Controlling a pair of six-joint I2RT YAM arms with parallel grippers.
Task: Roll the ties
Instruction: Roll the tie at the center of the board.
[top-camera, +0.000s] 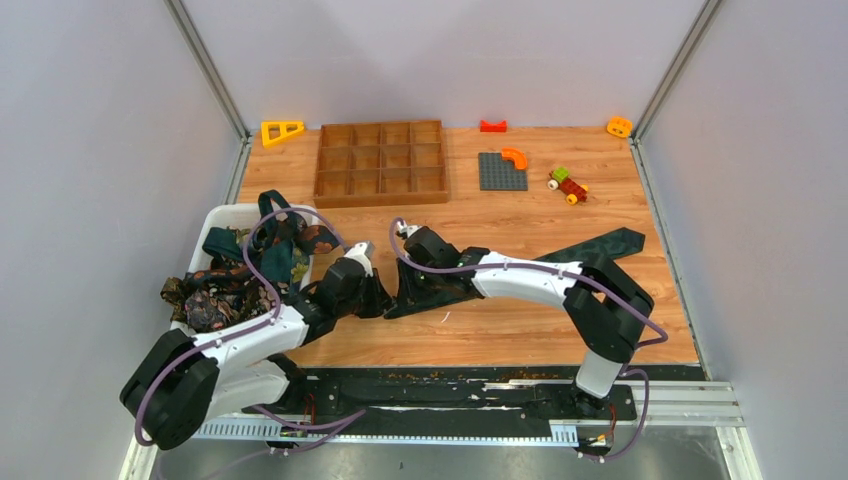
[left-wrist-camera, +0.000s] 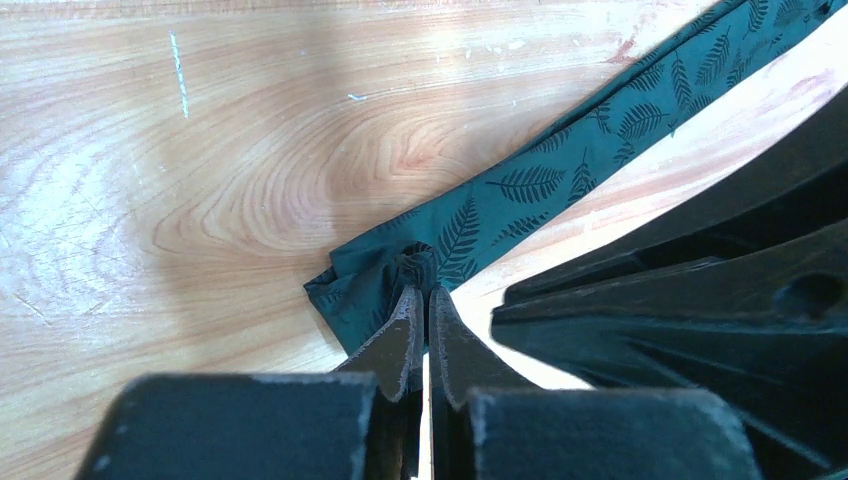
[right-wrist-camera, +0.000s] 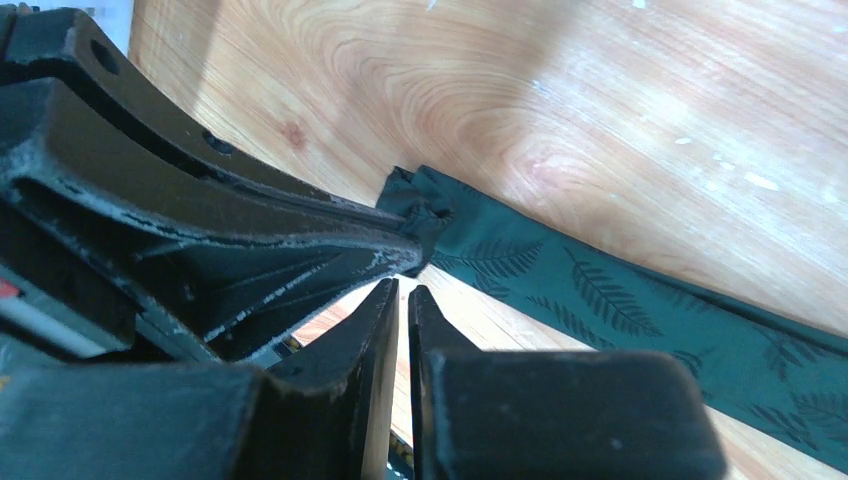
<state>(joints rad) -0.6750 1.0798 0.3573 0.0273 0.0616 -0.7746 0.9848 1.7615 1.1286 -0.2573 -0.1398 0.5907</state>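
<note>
A dark teal tie (top-camera: 615, 243) with a fern print lies diagonally on the wooden table, wide end at the right. My left gripper (left-wrist-camera: 420, 292) is shut on its crumpled narrow end (left-wrist-camera: 375, 285), low on the table. The tie's strip (left-wrist-camera: 560, 170) runs off to the upper right. My right gripper (right-wrist-camera: 402, 290) hovers just beside it, shut down to a thin slit with nothing between the fingers. The tie (right-wrist-camera: 600, 295) passes to its right. From above, both grippers, left (top-camera: 378, 298) and right (top-camera: 405, 300), meet at the table's middle front. More ties (top-camera: 235, 285) are heaped in a white bin (top-camera: 225, 212).
A wooden compartment tray (top-camera: 380, 160) sits at the back centre. A yellow triangle (top-camera: 282, 131), a red block (top-camera: 493, 126), a grey baseplate (top-camera: 496, 175) with an orange curved piece (top-camera: 515, 157), a toy car (top-camera: 568, 185) and an orange block (top-camera: 619, 126) lie along the back.
</note>
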